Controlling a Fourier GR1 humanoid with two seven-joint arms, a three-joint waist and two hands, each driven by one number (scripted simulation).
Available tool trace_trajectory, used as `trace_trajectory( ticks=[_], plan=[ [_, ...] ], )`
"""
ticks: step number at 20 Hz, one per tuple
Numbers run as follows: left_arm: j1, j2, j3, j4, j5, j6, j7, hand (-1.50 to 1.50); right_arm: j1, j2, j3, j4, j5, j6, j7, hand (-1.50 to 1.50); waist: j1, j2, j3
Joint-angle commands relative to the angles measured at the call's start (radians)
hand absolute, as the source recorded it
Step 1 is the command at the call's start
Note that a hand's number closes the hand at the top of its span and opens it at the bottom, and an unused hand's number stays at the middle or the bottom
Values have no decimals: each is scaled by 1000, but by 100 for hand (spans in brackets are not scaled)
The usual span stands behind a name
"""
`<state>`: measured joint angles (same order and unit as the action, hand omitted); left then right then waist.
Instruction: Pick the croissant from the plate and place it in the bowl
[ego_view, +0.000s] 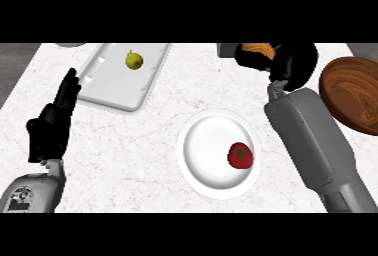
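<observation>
Up near the far edge of the white marbled counter (148, 165), the right hand (291, 62) is curled around the croissant (258, 50). Only a part of the pastry shows past the black fingers: a golden-brown, glossy curve with darker ridged bands running across it, rounded at the end that sticks out toward the left. The rest is hidden inside the hand, so its full shape cannot be made out. It is held well clear of the plate and sits just to the left of the wooden bowl (354, 95), not over it as far as I can tell.

The bowl is at the right edge, dark brown with a swirling grain, and partly cut off by the border of the view. The grey right forearm (317, 145) runs diagonally from the lower right up to the hand, passing between the bowl and the plate.

The white plate (203, 150) lies near the middle of the counter, and a red tomato (240, 155) with a small green stem patch rests on its right side.

At the upper left is a pale rectangular tray (107, 92), set at a slight angle, with a small yellow-green pear (133, 60) lying toward its far end.

The left hand (55, 117) rests at the left side, fingers straight and pointing up, just beside the tray's near corner and holding nothing.
</observation>
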<state>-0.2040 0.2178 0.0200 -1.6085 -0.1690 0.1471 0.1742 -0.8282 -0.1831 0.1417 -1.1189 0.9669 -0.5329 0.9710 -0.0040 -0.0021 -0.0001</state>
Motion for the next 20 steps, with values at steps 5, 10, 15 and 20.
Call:
trace_trajectory(
  ticks=[5, 10, 15, 20],
  plan=[
    [-16, 1, 6, 0, -3, -13, 19, 0, 113, -211, -200, -29, -161, -66, -217, 150, 4, 4, 1],
    [-12, -19, -4, -37, -19, 6, 42, 0, 163, -299, -264, 102, -162, -119, -349, 150, 12, 5, 1],
    [-29, 6, 21, -5, 17, -42, 5, 0, 154, -399, -308, 315, -136, -131, -447, 150, 23, 11, 1],
    [-6, -27, -2, 10, -18, -12, -32, 0, 153, -439, -344, 529, -119, -222, -572, 150, 31, 12, 2]
  ],
)
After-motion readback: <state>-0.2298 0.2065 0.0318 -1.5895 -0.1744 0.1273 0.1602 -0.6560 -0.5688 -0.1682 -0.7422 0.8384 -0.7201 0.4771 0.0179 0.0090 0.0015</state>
